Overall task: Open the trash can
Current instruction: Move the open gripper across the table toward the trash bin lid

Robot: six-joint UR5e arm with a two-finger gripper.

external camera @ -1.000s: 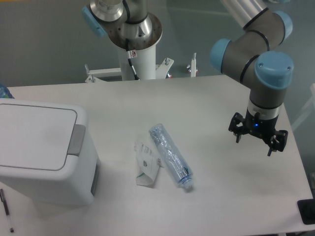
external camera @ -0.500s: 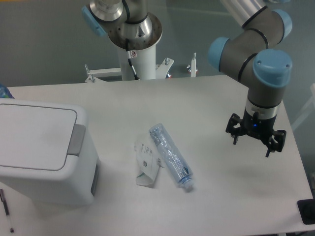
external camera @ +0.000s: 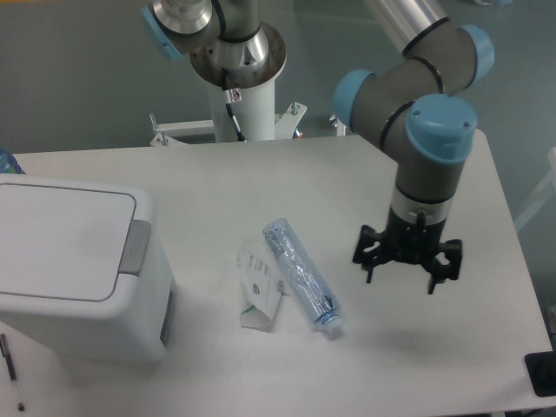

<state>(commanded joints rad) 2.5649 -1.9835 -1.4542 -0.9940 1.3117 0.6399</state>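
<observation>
The two black fingers stand well apart with nothing between them, pointing straight down above the bare tabletop, so the gripper [external camera: 400,271] hangs spread wide and holds nothing. Above it rises the grey wrist with its blue cap, and the arm [external camera: 415,104] climbs away toward twelve o'clock, out of the top of the picture. Just off at nine o'clock from the gripper lies a clear plastic bottle [external camera: 301,275], flattened on its side, its cap end pointing toward five o'clock and its base toward eleven. Touching the bottle on its nine o'clock side is a crumpled white carton [external camera: 259,289] with some small print on it. Further out along nine o'clock, well apart from the gripper, stands the trash can [external camera: 78,269], a big white boxy bin at the left edge of the table [external camera: 347,182]. Its flat lid is down, and the grey push tab [external camera: 134,246] sits on the lid's three o'clock edge, facing the bottle. At the bin's seven o'clock corner a thin pen [external camera: 11,372] lies on the table. At the arm's far end, toward eleven o'clock, the white mounting post [external camera: 241,87] stands behind the table.
</observation>
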